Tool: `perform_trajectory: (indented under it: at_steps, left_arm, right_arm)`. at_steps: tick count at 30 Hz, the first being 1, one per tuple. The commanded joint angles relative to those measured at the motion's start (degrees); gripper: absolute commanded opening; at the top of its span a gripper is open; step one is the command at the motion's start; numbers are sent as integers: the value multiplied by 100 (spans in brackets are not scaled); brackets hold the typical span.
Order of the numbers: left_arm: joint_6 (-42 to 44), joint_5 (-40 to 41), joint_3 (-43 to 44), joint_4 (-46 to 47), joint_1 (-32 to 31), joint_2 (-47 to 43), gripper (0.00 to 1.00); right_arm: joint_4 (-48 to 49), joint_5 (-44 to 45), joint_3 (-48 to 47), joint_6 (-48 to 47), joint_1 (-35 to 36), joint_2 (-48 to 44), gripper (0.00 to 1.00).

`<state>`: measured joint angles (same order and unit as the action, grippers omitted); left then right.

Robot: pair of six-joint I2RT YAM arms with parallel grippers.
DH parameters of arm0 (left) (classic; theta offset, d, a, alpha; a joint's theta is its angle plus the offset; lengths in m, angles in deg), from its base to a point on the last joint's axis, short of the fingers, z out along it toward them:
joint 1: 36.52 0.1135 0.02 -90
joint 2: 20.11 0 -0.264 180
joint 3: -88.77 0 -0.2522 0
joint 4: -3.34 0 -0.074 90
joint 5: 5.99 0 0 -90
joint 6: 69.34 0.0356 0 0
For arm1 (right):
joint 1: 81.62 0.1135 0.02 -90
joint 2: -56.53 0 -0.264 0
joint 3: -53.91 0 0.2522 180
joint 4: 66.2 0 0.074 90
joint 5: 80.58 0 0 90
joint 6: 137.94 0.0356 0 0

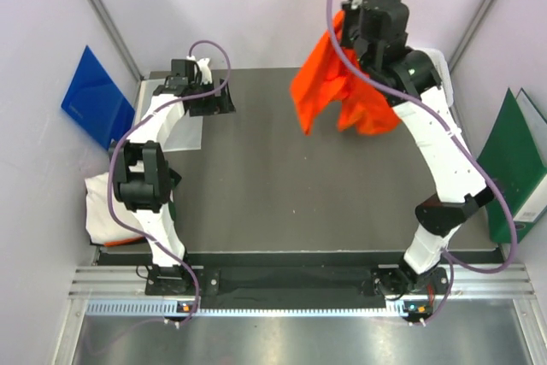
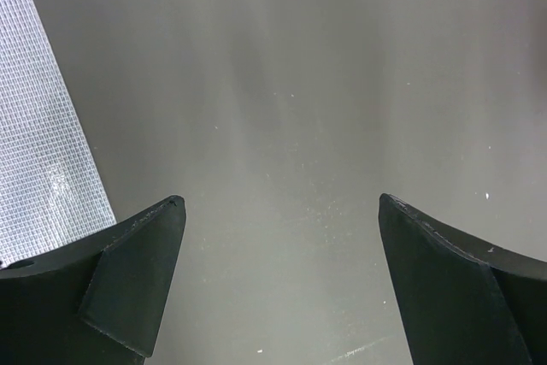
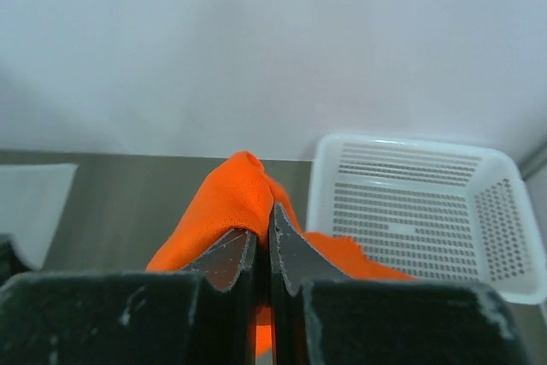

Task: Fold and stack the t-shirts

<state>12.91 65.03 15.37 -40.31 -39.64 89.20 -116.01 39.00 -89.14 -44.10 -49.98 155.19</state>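
Note:
My right gripper [image 1: 349,33] is raised high over the table's back right and is shut on the bright orange t-shirt [image 1: 338,91]. The shirt hangs bunched below it, clear of the table. In the right wrist view the jaws [image 3: 265,211] pinch a fold of the orange t-shirt [image 3: 231,198]. The white t-shirt [image 1: 98,207] lies folded at the table's left edge, beside the left arm. My left gripper [image 1: 214,102] is open and empty, low over the dark table [image 1: 282,185] at the back left; its fingers [image 2: 137,245] stand wide apart over the bare surface.
A clear plastic sheet [image 1: 175,121] lies at the back left, just left of my left gripper [image 2: 280,203]; it also shows in the left wrist view [image 2: 43,126]. A white mesh basket [image 3: 427,211] stands at the back right. A blue folder [image 1: 94,96] and a green folder [image 1: 513,160] lean outside the table.

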Motion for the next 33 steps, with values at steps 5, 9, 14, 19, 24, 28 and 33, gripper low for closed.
perform_trajectory:
  at_steps: [5,9,14,19,24,28,33]
  left_arm:
    - [-157,-79,209,177,-14,204,99]
    - [-174,-71,182,203,-14,213,99]
    - [-157,-70,200,194,-14,274,99]
    - [-122,-53,182,194,-14,274,99]
    - [-43,-18,182,141,-14,266,99]
    - [1,26,130,150,-14,239,99]
    - [1,35,77,141,-14,213,99]
  right_arm:
    - [-25,794,-940,-559,1397,-241,0]
    - [-392,594,-265,-25,1450,-311,0]
    - [-947,-1057,1071,293,1459,109,0]
    - [-1709,-2921,1565,-294,1635,1418,0]
    - [-1494,-3013,1968,-236,1723,1632,46]
    - [-615,-2677,2522,134,1232,1192,100]
    - [-341,-2493,2033,241,205,1524,100]
